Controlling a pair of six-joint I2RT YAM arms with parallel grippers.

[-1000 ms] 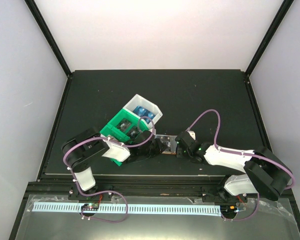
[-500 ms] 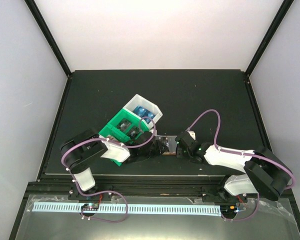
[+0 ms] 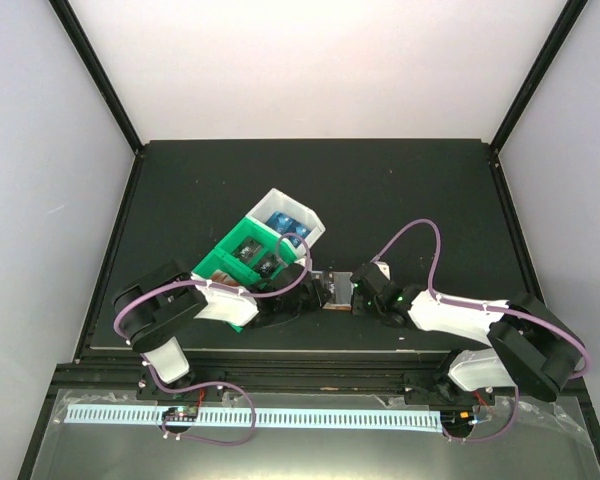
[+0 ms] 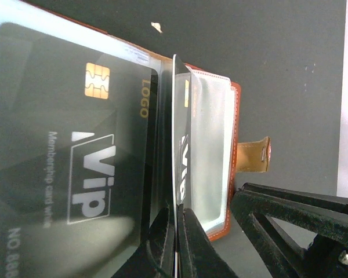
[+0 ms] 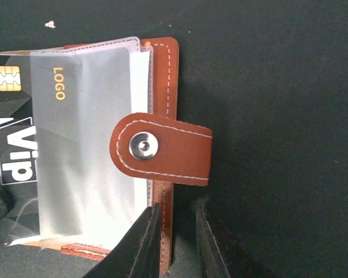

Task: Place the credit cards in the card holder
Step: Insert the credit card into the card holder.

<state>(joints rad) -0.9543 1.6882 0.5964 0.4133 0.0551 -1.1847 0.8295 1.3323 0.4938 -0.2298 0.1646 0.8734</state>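
The left claw point(image 4: 176, 240) is being kept clamped together on the bottom edge of a black credit card point(image 4: 180, 127). The card is being held on edge directly ahead of the fingertips, at the mouth of a clear pocket point(image 4: 211, 145) of the card holder point(image 4: 236, 121). A second black card point(image 4: 75, 156) is already being carried in the pocket to the left of this claw.

The right claw point(image 5: 175, 234) is being applied across the holder's stitched leather edge, just below the snap tab point(image 5: 162, 152). It appears to be clamped there, though contact at the outer finger is not being shown clearly.

Compared with one second ago, the left arm point(image 3: 170, 305) is being swung outward at the elbow, toward the left side of the table point(image 3: 400, 190). The holder is being left in place beside the green-and-white tray point(image 3: 220, 262). The card's approach angle is judged to be under correction, and insertion is not yet completed.
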